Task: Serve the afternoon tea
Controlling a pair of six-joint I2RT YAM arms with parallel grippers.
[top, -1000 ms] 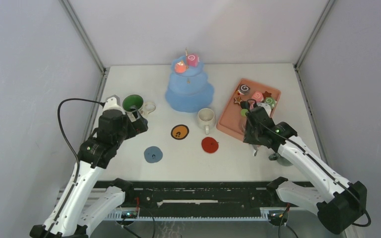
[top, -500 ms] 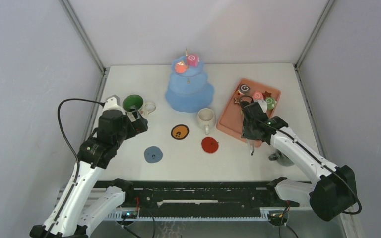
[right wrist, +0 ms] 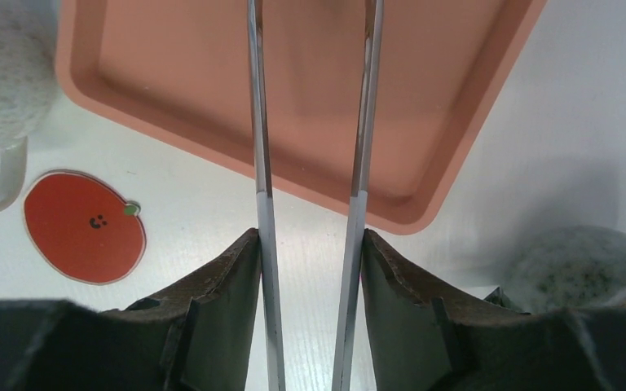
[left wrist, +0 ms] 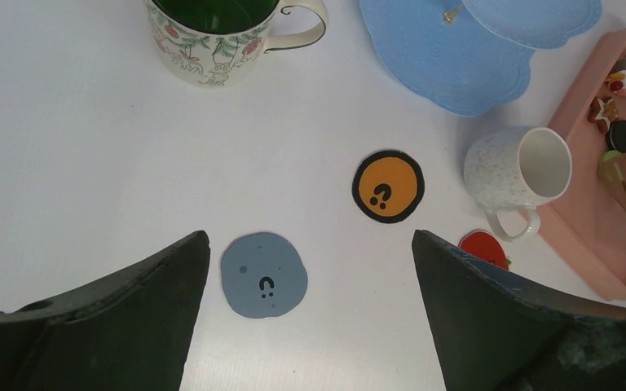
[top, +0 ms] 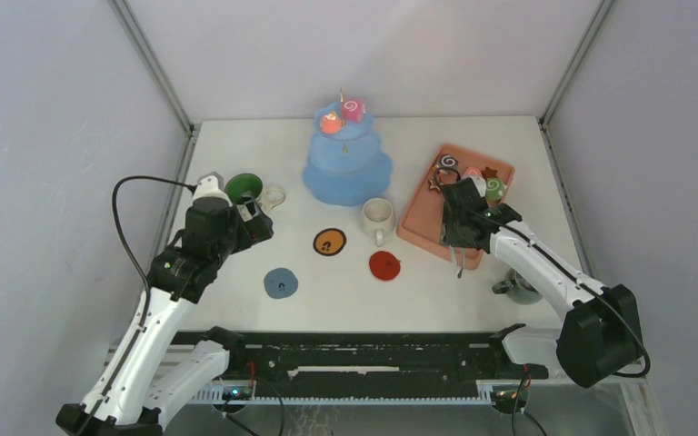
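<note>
Top external: right arm [top: 545,265] low over pink tray [top: 421,214], tongs [right wrist: 264,220] between jaws

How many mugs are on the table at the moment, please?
3: a green-lined floral ceramic mug at the left; a cream speckled ceramic mug in the centre, beside the salmon-pink rectangular tray; a grey speckled mug near right, partly hidden by the right arm.

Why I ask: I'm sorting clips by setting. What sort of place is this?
Probably a robot test cell: bare grey walls, metal corner posts, and two arms bolted at the edge of a white table.
</note>
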